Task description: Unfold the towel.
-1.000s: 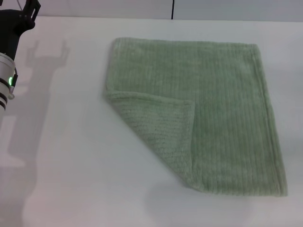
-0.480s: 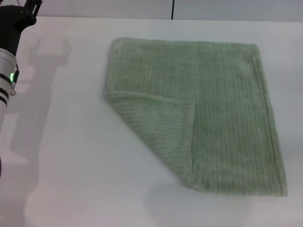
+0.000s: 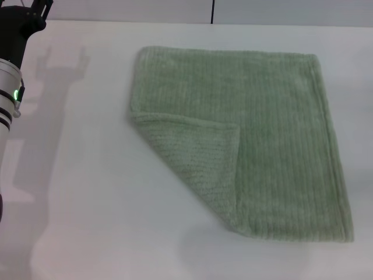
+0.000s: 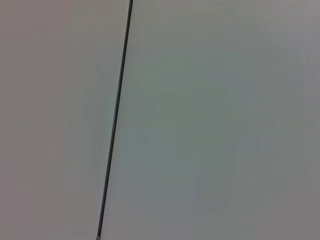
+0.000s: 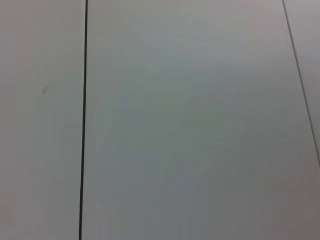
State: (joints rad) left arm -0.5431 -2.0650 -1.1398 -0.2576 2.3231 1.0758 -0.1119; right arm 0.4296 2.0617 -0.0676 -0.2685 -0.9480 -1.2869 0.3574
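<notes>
Sage-green towel [image 3: 256,146], near-left corner folded over, on white table [image 3: 87,204] (left arm [image 3: 11,64] aside; fingers' opening indiscernible).

The left arm [image 3: 10,81] stands raised at the far left edge of the head view, with a silver segment that carries a small green light and a black wrist above it. Its left pincer [image 3: 35,7] is cut by the top edge. The right arm is not visible in any view.
</notes>
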